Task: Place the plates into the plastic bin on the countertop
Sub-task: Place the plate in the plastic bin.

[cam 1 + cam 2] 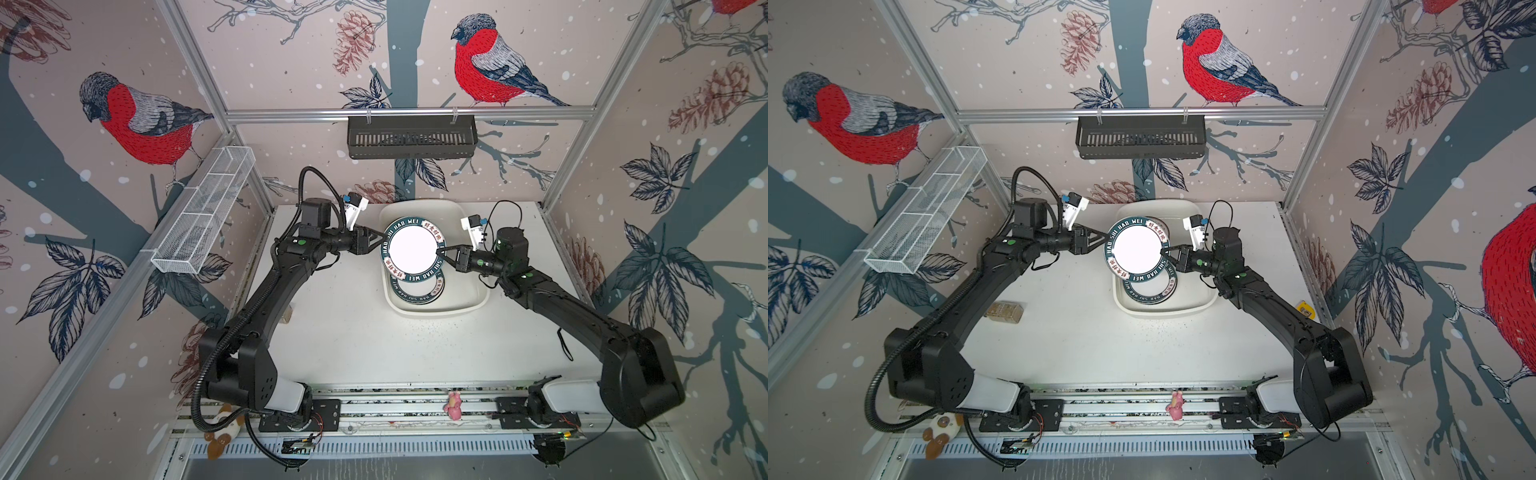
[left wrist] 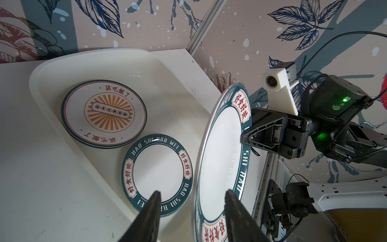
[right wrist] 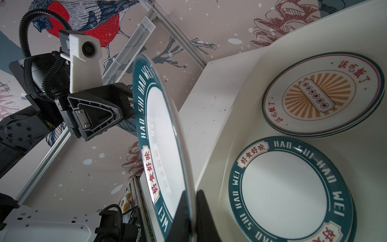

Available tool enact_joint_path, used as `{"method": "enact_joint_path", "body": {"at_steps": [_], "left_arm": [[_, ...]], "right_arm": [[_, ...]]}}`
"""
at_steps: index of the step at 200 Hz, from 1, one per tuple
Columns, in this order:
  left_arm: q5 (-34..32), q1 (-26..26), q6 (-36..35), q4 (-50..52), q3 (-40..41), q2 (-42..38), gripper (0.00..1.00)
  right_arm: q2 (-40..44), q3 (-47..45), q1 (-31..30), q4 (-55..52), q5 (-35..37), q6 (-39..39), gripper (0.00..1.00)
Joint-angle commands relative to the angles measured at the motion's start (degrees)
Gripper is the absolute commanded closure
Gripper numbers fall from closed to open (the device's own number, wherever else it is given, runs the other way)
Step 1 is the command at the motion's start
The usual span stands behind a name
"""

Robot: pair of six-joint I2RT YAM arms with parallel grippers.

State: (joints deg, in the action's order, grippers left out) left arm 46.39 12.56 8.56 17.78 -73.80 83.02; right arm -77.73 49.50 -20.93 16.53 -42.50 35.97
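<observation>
Green-rimmed plate (image 1: pixel 414 249) over plastic bin (image 1: pixel 465 297)
Right end effector (image 1: pixel 442 252) grips the rim, left end effector (image 1: pixel 381 238) open: lower it flat before you release.

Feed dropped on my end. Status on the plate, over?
Left gripper open, jaws either side of the green-rimmed plate. Right gripper shut on its rim, above the plastic bin. Below: another green plate, sunburst plates.
</observation>
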Motion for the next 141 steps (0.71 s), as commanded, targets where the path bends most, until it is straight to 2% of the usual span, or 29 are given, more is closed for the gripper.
{"method": "enact_joint_path", "body": {"at_steps": [1,15,60,103,141], "left_arm": [[-6.2,-0.4,-1.6,1.7,-0.6,-1.3,0.43],[-8.3,-1.8,-1.5,2.1,-0.7,-2.0,0.41],[-9.2,-7.7,-2.0,2.1,-1.1,-4.8,0.34],[-7.3,-8.2,-5.2,2.1,1.3,-6.9,0.32],[-8.5,-8.1,-6.1,2.6,1.4,-6.3,0.25]], "right_arm": [[0.5,0.4,1.2,1.7,-1.5,-0.2,0.94],[0.7,0.7,2.4,0.3,-1.8,-1.0,0.94],[0.8,2.0,6.0,-5.4,-2.0,-4.1,0.93],[0.1,2.5,8.1,-8.9,-1.8,-5.6,0.93],[-0.9,2.5,8.4,-10.9,-1.1,-6.9,0.93]]}}
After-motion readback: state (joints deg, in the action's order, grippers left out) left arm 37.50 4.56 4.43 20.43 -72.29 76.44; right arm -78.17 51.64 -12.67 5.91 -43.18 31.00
